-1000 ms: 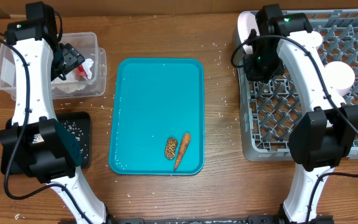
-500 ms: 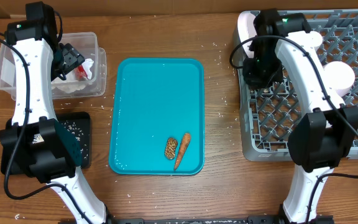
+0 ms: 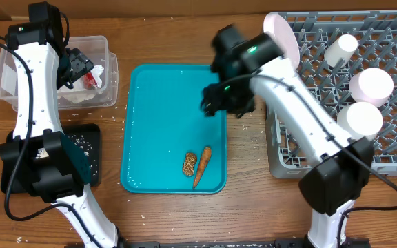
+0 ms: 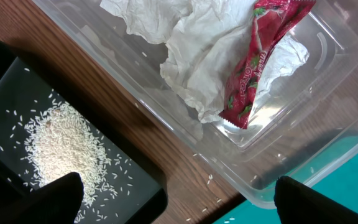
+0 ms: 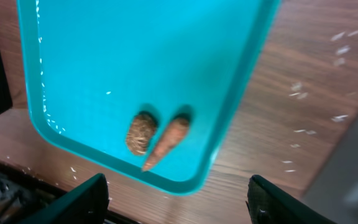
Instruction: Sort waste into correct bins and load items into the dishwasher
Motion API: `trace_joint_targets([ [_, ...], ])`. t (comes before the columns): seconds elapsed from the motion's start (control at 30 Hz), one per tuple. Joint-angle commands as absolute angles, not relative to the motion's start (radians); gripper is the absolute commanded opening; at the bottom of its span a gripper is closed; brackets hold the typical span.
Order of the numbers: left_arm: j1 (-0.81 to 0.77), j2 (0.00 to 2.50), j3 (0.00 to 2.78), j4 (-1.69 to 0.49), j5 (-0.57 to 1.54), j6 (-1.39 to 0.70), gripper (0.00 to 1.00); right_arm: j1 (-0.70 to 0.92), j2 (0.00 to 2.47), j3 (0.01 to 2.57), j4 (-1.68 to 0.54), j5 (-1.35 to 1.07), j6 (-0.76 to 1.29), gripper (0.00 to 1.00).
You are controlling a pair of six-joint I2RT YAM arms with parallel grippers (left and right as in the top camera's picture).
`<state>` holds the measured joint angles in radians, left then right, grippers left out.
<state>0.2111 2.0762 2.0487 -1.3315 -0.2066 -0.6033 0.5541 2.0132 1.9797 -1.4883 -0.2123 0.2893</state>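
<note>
One carrot stick [image 3: 202, 166] and one food lump [image 3: 189, 164] lie on the teal tray [image 3: 164, 96]; the right pincer [image 5: 176, 214] hangs wide above (left pincer [image 4: 176, 202] also wide, over the clear tub [image 3: 19, 65]).

Right arm: moves from the grey rack [image 3: 391, 148] to over the teal tray [image 3: 164, 103].
Right gripper [image 3: 227, 98]: opens, holds nothing.
</note>
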Motion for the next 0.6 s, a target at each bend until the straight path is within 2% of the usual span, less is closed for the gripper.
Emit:
trace_joint_targets([
  [0.0, 0.213, 2.061, 2.056, -1.33, -0.217, -0.606, 1.0, 0.622, 2.012, 1.902, -1.457, -0.068, 0.581, 0.73],
  [0.23, 0.213, 2.061, 2.056, -1.33, -0.217, -0.606, 1.0, 0.713, 2.012, 1.671, -1.282, 0.005, 0.856, 0.71],
  [0.57, 0.209, 2.061, 2.056, -1.33, -0.217, -0.606, 1.0, 0.739, 2.012, 1.483, -1.136, -0.159, 0.944, 0.61],
])
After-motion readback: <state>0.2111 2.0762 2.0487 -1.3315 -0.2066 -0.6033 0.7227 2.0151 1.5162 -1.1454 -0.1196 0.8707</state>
